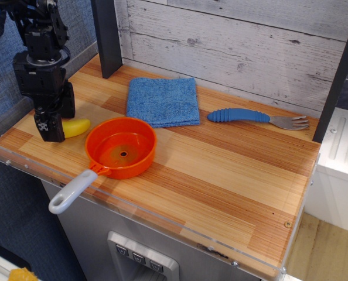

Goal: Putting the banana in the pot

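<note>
The yellow banana (77, 127) lies on the wooden counter at the far left, and only its right end shows. My black gripper (58, 117) is lowered over it, open, with one finger (49, 127) in front of the banana and the other behind it. I cannot tell whether the fingers touch the banana. The orange pot (121, 147) sits just right of the banana, empty, with its light-grey handle (71, 192) pointing toward the front-left edge.
A folded blue cloth (163, 100) lies behind the pot. A fork with a blue handle (257, 117) lies at the back right. A black post (106, 36) stands at the back left. The counter's (221, 175) left and front edges are close to the gripper.
</note>
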Available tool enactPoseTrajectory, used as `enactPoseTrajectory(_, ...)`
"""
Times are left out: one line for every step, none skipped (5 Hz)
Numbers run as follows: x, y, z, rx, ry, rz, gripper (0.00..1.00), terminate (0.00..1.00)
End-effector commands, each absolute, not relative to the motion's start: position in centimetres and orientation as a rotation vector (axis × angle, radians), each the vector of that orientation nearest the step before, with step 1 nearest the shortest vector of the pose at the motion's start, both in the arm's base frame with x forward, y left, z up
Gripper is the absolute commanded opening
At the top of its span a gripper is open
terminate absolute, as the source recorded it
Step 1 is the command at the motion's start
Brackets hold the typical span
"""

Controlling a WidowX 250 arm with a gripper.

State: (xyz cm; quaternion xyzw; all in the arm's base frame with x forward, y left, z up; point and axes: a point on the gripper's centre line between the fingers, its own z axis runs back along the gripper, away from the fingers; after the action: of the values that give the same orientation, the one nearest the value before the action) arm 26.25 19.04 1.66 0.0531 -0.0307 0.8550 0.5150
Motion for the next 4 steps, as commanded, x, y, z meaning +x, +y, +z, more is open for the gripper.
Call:
enactPoseTrajectory(24.5, 18.4, 2.2, 0.117, -0.093, 2.08, 0.0, 0.0)
enactPoseTrajectory(24.5, 18.4, 2.4, 0.113, -0.086, 2.076, 0.0, 0.0)
enactPoseTrajectory(24.6, 18.5, 3.7, 0.078, -0.101, 2.068, 0.0, 0.0)
enactPoseTrajectory(24.6, 18.6, 5.0, 0.035, -0.118, 2.065, 0.0, 0.0)
